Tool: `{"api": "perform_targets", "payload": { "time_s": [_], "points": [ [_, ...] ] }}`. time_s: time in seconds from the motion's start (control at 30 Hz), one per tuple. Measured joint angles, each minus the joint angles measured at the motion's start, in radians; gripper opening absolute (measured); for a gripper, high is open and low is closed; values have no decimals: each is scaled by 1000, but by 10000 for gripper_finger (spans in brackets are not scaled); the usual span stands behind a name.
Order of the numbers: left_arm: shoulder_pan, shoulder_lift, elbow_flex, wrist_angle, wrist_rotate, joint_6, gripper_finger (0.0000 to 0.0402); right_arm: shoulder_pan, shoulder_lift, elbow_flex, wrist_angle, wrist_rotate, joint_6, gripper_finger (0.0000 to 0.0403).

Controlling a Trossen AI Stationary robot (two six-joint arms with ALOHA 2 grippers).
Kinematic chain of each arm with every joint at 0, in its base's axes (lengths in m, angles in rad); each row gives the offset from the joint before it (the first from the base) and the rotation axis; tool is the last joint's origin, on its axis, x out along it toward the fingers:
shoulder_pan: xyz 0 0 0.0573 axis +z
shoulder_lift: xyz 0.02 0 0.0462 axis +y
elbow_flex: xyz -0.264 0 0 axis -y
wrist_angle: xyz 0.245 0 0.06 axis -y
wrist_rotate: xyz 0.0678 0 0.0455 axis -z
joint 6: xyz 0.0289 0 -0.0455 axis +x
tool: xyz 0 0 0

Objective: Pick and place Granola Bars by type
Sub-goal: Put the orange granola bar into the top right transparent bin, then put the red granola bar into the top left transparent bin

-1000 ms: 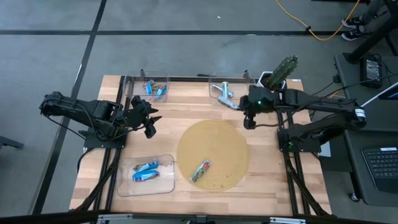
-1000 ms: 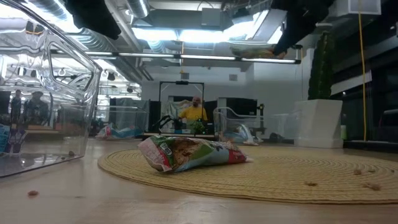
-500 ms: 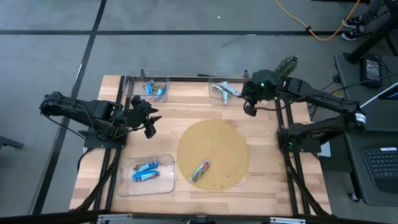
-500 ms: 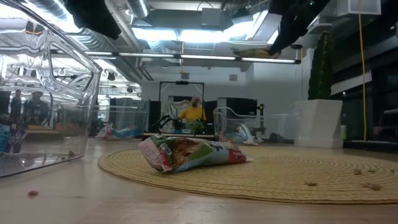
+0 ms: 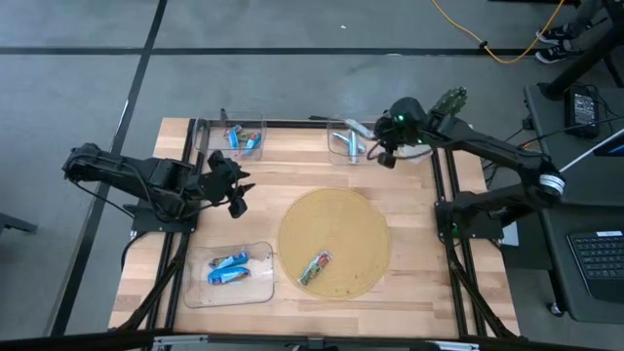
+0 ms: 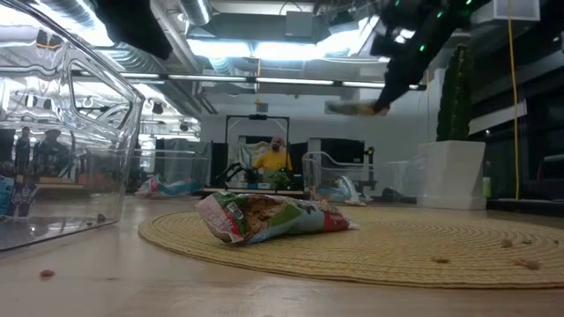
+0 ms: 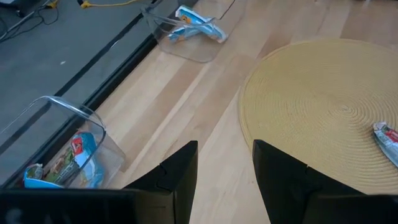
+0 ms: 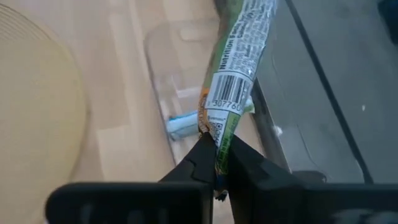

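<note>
My right gripper (image 5: 383, 153) is shut on a green-and-silver granola bar (image 8: 239, 50) and hovers over the clear tray (image 5: 348, 142) at the table's far edge. A pale blue bar (image 8: 184, 125) lies in that tray. A green/red bar (image 5: 315, 266) lies flat on the round woven mat (image 5: 333, 219). Blue bars lie in the far-left tray (image 5: 240, 137) and in the near-left tray (image 5: 228, 270). My left gripper (image 7: 224, 167) is open and waits above the table left of the mat. My right gripper pinches the bar between its two fingers at one end (image 8: 217, 144). The rest of the bar reaches out past the fingertips, lifted clear above the tray. In the low view the bar (image 6: 352, 108) sticks out roughly level from the fingers.
A potted plant (image 5: 441, 109) stands at the far right corner, close to the right arm. The clear trays have upright walls. Bare wood (image 5: 409, 214) shows right of the mat. A person in yellow (image 6: 274, 158) sits far off in the room behind.
My right gripper has carried the bar toward the table's far edge and slightly left, from beside the mat's far rim to above the far tray. In the low view the bar has come lower. It stays shut on the bar.
</note>
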Motion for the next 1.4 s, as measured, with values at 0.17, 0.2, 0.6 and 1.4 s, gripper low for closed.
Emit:
{"api": "perform_targets", "payload": {
  "time_s": [0.17, 0.2, 0.6, 1.4],
  "points": [
    [0, 24, 0, 0, 15, 12, 145, -74, 98, 0, -1, -2, -44, 43],
    [0, 28, 0, 0, 23, 13, 145, -86, 117, 0, -3, -2, -48, 44],
    [0, 48, 0, 0, 31, 16, 145, -192, 296, 0, 22, -27, -50, 39],
    [0, 48, 0, 0, 32, 16, 145, -234, 373, 0, 34, -63, -47, 140]
  ]
}}
